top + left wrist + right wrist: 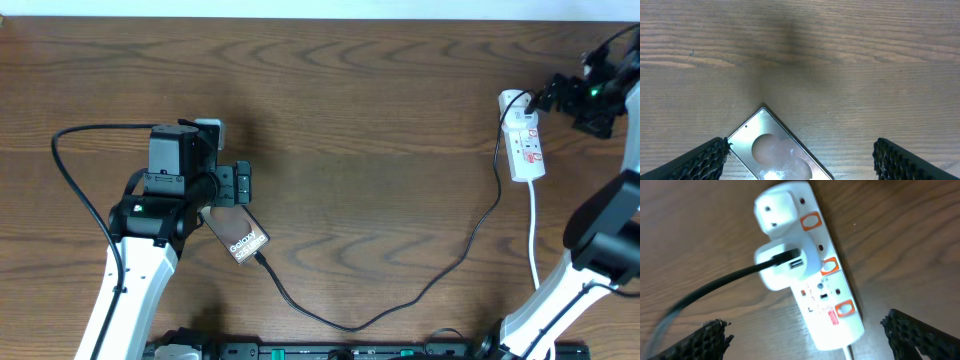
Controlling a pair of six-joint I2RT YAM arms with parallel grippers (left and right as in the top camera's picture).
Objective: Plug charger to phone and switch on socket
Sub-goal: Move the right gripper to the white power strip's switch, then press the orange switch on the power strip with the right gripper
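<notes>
The phone [240, 240] lies flat on the wooden table, its white lettering up. The charger cable [440, 275] runs from the phone's lower end, where its tip sits against the edge, to a white adapter [782, 267] plugged into the socket [524, 140]. My left gripper [245, 183] hovers open well above the phone's upper end. In the left wrist view the phone's corner [780, 150] shows between the fingers [700, 162]. My right gripper [805, 322] is open over the socket [832, 305] and its orange-ringed switches [829, 266].
The socket's white cord [533, 235] trails toward the front edge beside the right arm's base [600, 240]. A thick black robot cable [75, 170] loops left of the left arm. A white camera [210, 128] sits on the left wrist.
</notes>
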